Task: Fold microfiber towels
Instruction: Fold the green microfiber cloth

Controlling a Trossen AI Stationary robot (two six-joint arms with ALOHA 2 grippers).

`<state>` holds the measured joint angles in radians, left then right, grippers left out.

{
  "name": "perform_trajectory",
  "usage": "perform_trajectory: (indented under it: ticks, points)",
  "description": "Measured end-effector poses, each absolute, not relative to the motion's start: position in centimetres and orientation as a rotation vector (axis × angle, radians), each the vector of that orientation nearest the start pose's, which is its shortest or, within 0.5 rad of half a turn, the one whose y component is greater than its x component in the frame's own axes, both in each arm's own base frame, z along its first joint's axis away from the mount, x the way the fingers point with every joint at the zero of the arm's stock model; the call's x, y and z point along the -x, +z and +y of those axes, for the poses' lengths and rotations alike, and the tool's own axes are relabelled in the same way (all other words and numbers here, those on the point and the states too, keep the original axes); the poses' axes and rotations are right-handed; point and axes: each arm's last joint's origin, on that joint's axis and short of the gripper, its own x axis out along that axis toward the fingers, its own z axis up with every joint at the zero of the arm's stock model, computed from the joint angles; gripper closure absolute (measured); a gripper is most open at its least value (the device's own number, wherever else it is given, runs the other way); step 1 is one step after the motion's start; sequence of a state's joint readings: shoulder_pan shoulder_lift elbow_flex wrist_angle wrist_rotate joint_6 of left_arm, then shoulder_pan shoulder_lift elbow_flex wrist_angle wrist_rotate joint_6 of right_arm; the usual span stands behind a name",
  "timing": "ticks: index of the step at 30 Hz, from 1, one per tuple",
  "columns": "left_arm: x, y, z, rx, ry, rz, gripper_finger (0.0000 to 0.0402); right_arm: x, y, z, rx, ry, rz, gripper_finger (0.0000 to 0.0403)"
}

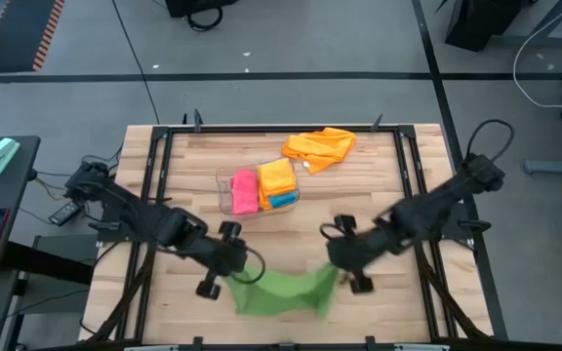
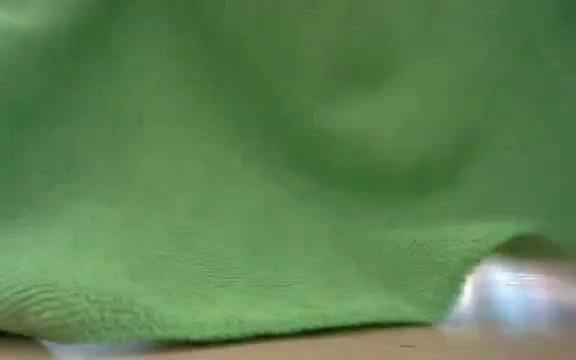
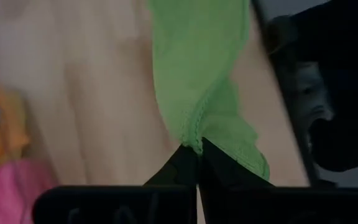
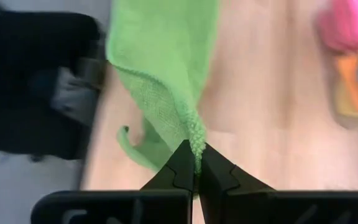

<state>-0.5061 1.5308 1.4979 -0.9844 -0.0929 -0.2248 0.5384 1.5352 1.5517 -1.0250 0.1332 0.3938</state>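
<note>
Overhead, 1 wooden table [image 1: 379, 205] with a black frame carries every item. 2 dark arms reach in from opposite sides toward its near edge. 1 green towel [image 1: 286, 290] hangs stretched between them there, low over the wood; its cloth fills the low view. 1 loose orange towel [image 1: 320, 146] lies crumpled at the far side. 1 clear bin [image 1: 226, 182] at the table's middle holds 1 pink towel [image 1: 245, 191], 1 orange-yellow towel [image 1: 275, 177] and 1 blue towel [image 1: 282, 201]. Left gripper [image 3: 196, 163]: clenched on 1 hemmed edge of the green towel. Right gripper [image 4: 196, 166]: clenched on the opposite edge.
</note>
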Motion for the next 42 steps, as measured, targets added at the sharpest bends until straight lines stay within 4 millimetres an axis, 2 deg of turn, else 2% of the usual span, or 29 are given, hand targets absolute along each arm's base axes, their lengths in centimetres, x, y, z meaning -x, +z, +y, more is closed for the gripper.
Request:
perform_trajectory:
  ticks: [6, 9, 14, 18, 24, 27, 31, 36, 42]
  points:
    - [-29.0, 30.8, -13.0, -0.141, -0.125, 1.167, 0.0373, -28.1, 30.3, 11.1, -0.006, 0.044, 1.118, 0.039]
    - [-30.0, 29.6, -12.1, -0.176, -0.04, 1.203, 0.0378, -28.4, 28.5, 9.4, 0.02, 0.011, 1.156, 0.039]
    - [-31.3, 28.5, -10.9, -0.159, 0.023, 1.232, 0.0394, -28.6, 25.8, 7.8, 0.056, 0.001, 1.19, 0.039]
    - [-32.1, 27.7, -10.1, -0.113, 0.078, 1.257, 0.0377, -28.7, 24.0, 6.8, 0.088, 0.008, 1.186, 0.0387]
    - [-33.4, 25.5, -9.4, -0.067, 0.15, 1.317, 0.0382, -29.2, 22.4, 4.5, 0.037, -0.054, 1.147, 0.0346]
    - [-34.1, 24.1, -9.1, -0.07, 0.17, 1.358, 0.0393, -29.5, 22.1, 3.4, -0.001, -0.099, 1.121, 0.0313]
    - [-34.6, 23.1, -8.5, -0.071, 0.197, 1.402, 0.0389, -29.1, 22.4, 2.2, -0.018, -0.174, 1.185, 0.0263]
    - [-34.5, 22.8, -7.7, -0.066, 0.221, 1.437, 0.0369, -28.5, 23.3, 1.9, -0.068, -0.178, 1.276, 0.0213]
    - [-34.4, 23.2, -7.5, -0.066, 0.217, 1.429, 0.0389, -29.1, 22.2, 5.2, -0.078, 0.124, 1.166, 0.0202]
